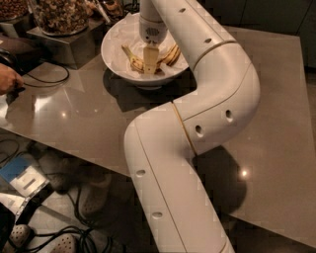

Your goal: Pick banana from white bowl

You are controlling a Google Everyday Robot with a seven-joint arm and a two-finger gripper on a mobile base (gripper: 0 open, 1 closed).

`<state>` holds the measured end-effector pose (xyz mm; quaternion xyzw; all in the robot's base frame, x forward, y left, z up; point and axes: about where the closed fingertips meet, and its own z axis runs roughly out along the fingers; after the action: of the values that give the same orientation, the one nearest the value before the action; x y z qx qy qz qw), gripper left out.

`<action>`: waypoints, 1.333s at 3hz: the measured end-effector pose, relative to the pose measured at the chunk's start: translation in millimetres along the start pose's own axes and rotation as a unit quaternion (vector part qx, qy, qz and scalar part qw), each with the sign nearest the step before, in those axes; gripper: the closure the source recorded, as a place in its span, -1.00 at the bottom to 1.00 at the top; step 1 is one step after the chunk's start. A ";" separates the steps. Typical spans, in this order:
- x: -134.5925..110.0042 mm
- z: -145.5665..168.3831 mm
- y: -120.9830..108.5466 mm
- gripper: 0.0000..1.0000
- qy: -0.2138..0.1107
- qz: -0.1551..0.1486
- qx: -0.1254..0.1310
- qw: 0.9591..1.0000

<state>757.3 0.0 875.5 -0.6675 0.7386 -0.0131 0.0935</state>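
Note:
The white bowl stands at the back of the grey table, lined with crumpled white paper. The banana lies inside it, yellow with dark speckles, curving from the left side to behind the arm at the right. My gripper reaches straight down into the middle of the bowl, onto the middle of the banana, which it hides. My white arm bends across the table from the front.
Glass jars of brown food stand on a metal stand left of the bowl. A person's hand and a black cable are at the left table edge. Cables and shoes lie on the floor below.

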 end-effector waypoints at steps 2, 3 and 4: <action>0.0 0.0 0.0 -0.32 0.000 0.000 0.000 1.000; 0.0 0.0 0.0 -0.30 0.000 0.000 0.000 1.000; 0.0 0.0 0.0 -0.32 0.000 0.000 0.000 1.000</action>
<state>757.3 0.0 875.5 -0.6675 0.7386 -0.0131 0.0935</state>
